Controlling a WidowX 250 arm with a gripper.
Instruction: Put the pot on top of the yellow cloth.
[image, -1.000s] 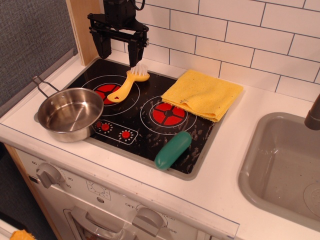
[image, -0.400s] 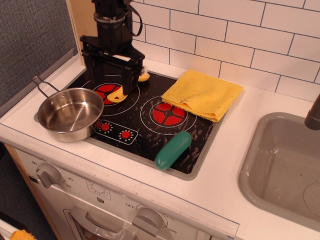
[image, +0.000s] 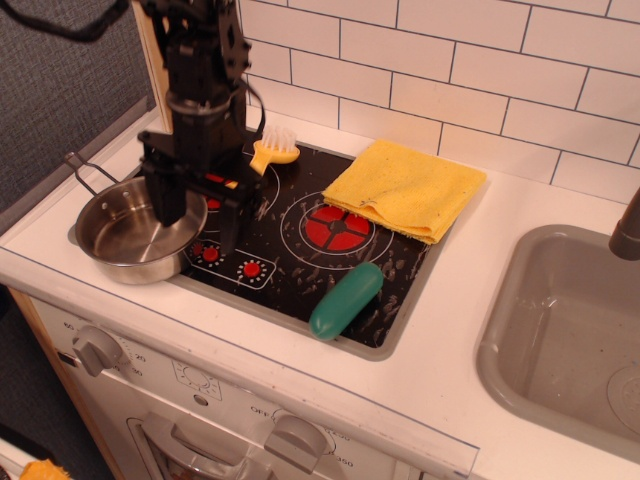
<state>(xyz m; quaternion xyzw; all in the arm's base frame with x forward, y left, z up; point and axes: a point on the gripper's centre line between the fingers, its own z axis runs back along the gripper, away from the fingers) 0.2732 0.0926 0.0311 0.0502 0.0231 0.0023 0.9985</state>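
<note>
The shiny steel pot (image: 120, 235) sits at the stove's front left corner, its wire loop handle pointing back left. The mustard-yellow cloth (image: 405, 188) lies folded at the stove's back right, over the right burner's far edge. My black gripper (image: 197, 225) is open and hangs over the pot's right rim, one finger inside the pot and the other outside over the stove. It holds nothing.
A yellow brush with white bristles (image: 270, 153) lies behind the gripper on the left burner. A green oblong object (image: 346, 299) lies at the stove's front edge. A grey sink (image: 570, 335) is at the right. White tiled wall stands behind.
My gripper has moved forward, left and down, from above the brush at the back of the stove to the pot's right rim. The pot, cloth and brush have not moved.
</note>
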